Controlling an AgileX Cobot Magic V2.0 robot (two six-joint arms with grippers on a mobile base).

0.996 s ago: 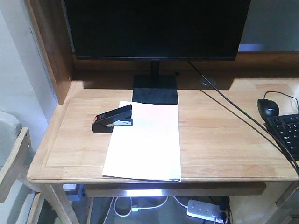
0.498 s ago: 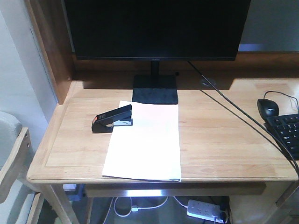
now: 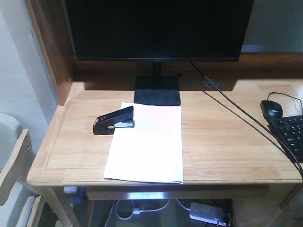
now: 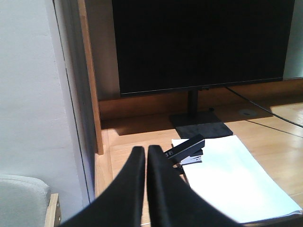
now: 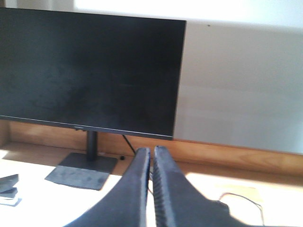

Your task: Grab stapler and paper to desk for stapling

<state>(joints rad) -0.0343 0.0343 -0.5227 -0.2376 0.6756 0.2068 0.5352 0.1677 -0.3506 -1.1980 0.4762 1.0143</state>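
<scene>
From my console, the left gripper (image 4: 146, 153) sat nearest its wrist camera, its two dark fingers pressed almost together with only a thin slit between them and nothing in their grasp. The right gripper (image 5: 151, 153) looked the same in its own view: fingers nearly touching, holding nothing, raised above the desk (image 3: 222, 142).

Just past the near edge of the desk lay the paper (image 3: 147, 144), a white stack running lengthwise from the front edge back toward the monitor's base (image 3: 157, 97). The stapler (image 3: 114, 120) rested at the paper's far left corner, its front end over the sheets and its orange-red rear sticking out over bare wood to the left. In the left wrist view I saw the stapler (image 4: 185, 150) partly hidden behind the fingers, well apart from them.

Off to the right sat a black mouse (image 3: 271, 109) and the corner of a keyboard (image 3: 290, 133), with a cable (image 3: 236, 108) crossing the wood. Farthest back stood the dark monitor (image 3: 158, 28) against the raised wooden panel.
</scene>
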